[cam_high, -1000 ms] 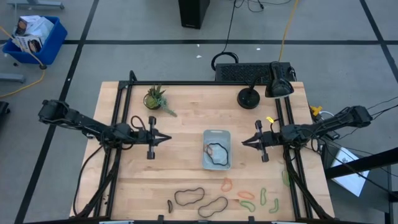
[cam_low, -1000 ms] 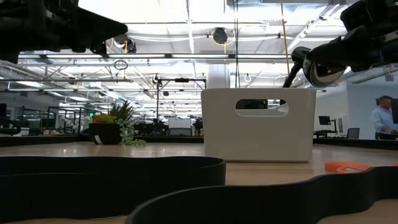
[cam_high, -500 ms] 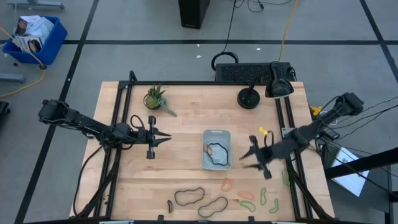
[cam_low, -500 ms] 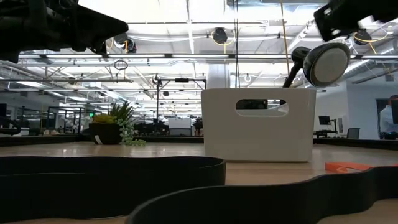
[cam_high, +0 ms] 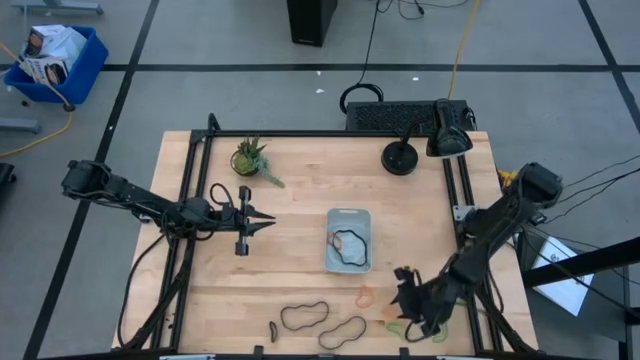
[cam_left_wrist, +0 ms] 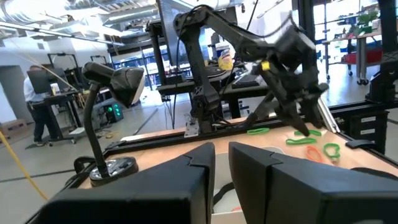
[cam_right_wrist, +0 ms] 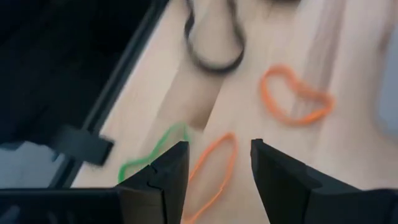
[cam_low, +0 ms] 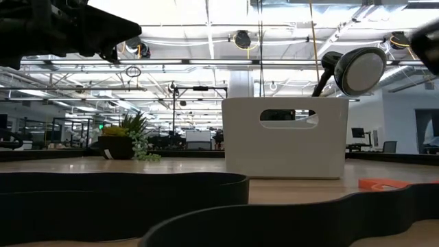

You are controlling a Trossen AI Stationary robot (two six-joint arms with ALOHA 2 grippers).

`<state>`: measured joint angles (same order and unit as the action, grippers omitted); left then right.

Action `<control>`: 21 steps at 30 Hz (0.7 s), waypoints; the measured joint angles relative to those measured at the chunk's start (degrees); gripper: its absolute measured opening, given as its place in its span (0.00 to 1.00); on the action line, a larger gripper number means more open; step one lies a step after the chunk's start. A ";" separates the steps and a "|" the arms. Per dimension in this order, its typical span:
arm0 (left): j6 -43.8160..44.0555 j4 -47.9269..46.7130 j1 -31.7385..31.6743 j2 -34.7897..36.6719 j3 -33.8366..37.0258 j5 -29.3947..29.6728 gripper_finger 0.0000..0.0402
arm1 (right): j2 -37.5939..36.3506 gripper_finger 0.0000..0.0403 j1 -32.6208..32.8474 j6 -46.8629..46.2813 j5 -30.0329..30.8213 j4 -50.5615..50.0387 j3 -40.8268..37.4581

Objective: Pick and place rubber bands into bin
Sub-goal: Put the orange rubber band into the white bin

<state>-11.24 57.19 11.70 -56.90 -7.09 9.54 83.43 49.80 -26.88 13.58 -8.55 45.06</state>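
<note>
The bin (cam_high: 349, 213) sits mid-table with one dark rubber band (cam_high: 350, 243) in it. Along the near edge lie more rubber bands: dark loops (cam_high: 303, 316) (cam_high: 343, 330), orange ones (cam_high: 364, 296) (cam_right_wrist: 295, 93) and several green ones (cam_right_wrist: 149, 152). My right gripper (cam_high: 403, 300) (cam_right_wrist: 219, 168) hangs open, pointing down over the near right part of the table. An orange band (cam_right_wrist: 211, 171) shows in the gap below its fingers, with no touch visible. My left gripper (cam_high: 268, 222) (cam_left_wrist: 222, 168) hovers left of the bin, pointing at it, with a narrow gap between its fingers.
A potted plant (cam_high: 250, 158) stands at the far left of the table and a black desk lamp (cam_high: 400, 157) at the far right. Black frame rails (cam_high: 190, 200) run along both sides. A blue crate (cam_high: 55, 60) stands on the floor. A person (cam_left_wrist: 34, 106) is in the room beyond.
My right gripper has swung from right of the bin toward the table's near edge, has tipped to point downward over the orange and green bands, and has opened on the way. The bands and the bin have stayed where they were.
</note>
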 joint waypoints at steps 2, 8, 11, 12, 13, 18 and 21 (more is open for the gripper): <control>0.70 0.00 0.02 0.00 0.00 -0.02 0.14 | 2.10 0.41 0.72 -2.40 -0.01 -0.27 0.00; 1.52 0.07 0.02 0.00 0.00 -0.02 0.14 | 7.63 0.41 1.05 -5.33 0.10 -0.29 0.00; 1.34 0.09 0.02 0.00 -0.02 -0.02 0.14 | 10.09 0.41 1.05 -5.27 -0.19 -0.30 0.00; 1.33 0.10 0.02 0.00 -0.02 -0.02 0.14 | 10.78 0.41 1.06 -5.14 -0.26 -0.16 0.01; 1.33 0.11 0.01 0.00 -0.02 -0.02 0.14 | 11.35 0.41 1.05 -5.03 -0.57 -0.03 0.11; 1.29 0.11 0.00 0.00 -0.02 -0.02 0.14 | 13.18 0.39 1.21 -5.17 -0.79 0.10 0.31; 1.31 0.11 0.00 0.00 -0.02 -0.02 0.14 | 13.32 0.36 1.25 -4.33 -1.63 0.13 0.31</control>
<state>-9.94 57.30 11.70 -56.90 -7.11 9.52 96.75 51.05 -31.21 11.96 -8.42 45.36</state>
